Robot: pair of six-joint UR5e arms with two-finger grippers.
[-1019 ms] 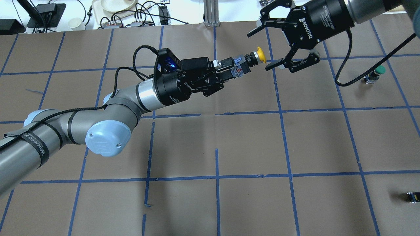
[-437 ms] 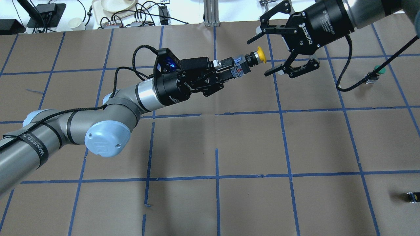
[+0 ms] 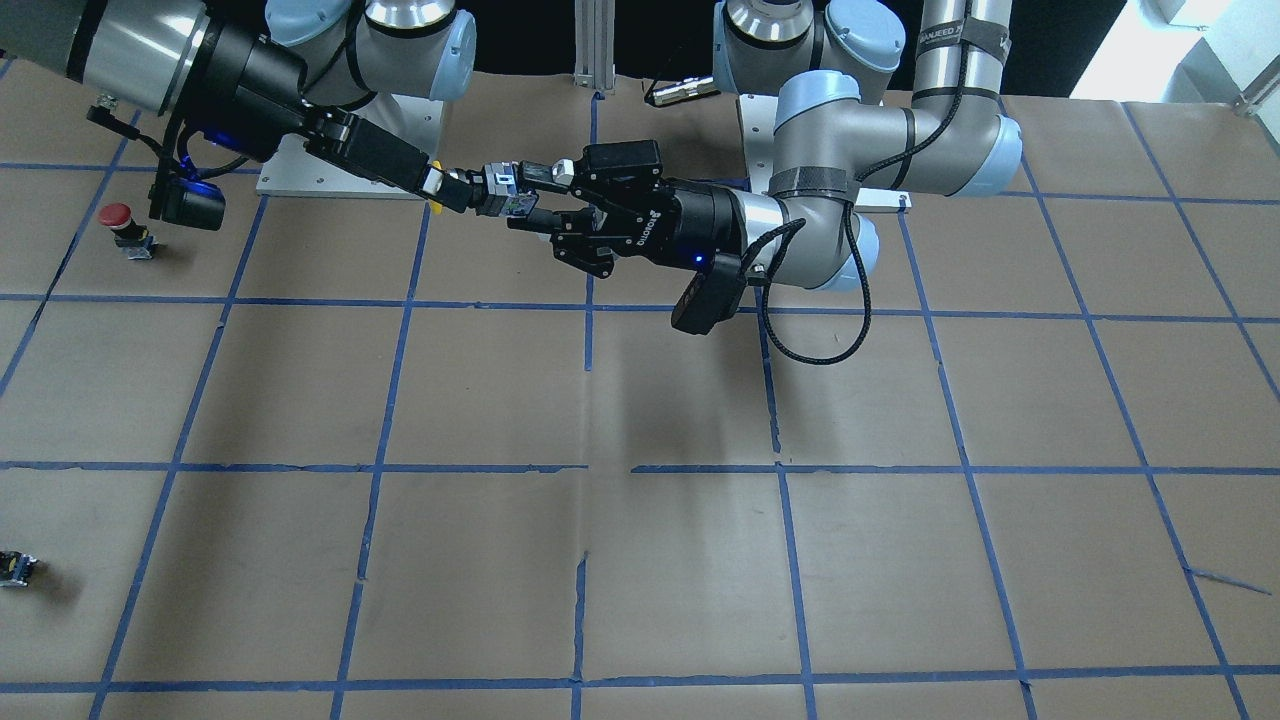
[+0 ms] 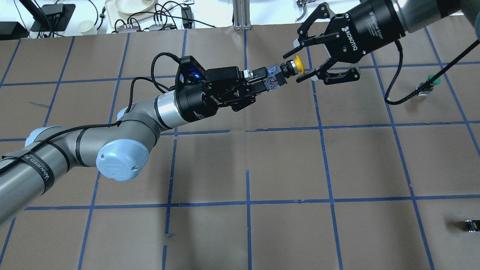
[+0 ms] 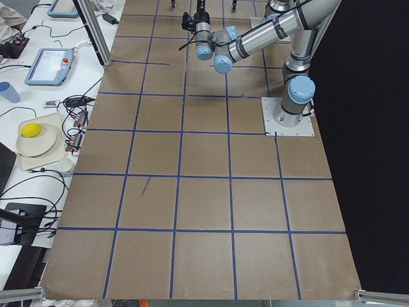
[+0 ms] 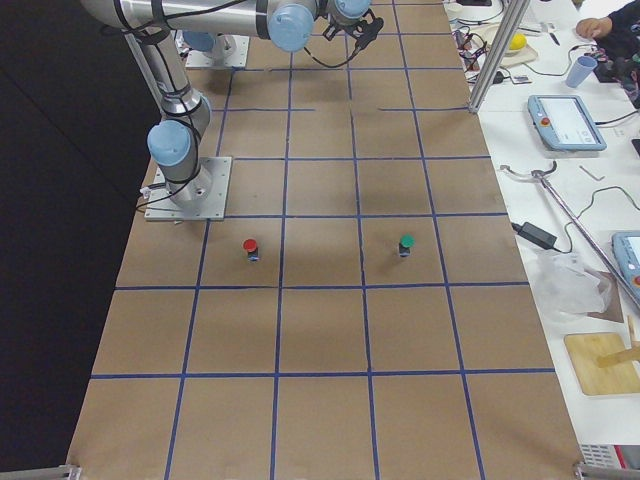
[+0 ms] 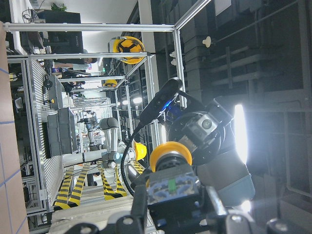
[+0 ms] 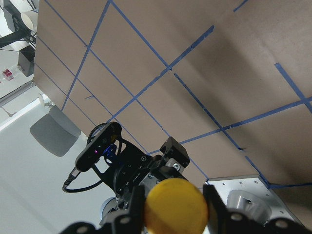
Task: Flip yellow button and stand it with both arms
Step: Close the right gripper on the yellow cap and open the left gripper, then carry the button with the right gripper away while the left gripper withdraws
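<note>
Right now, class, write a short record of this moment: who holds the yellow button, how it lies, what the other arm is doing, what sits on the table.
holder: left gripper, jaws shut on the block body
yellow button: in the air, lying sideways, cap toward the right arm
right gripper: jaws open, one on each side of the cap; contact cannot be told
on table: red button, green button, both upright

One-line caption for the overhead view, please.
Left gripper holds the yellow button by its body, cap outward; the open right gripper brackets the cap.
</note>
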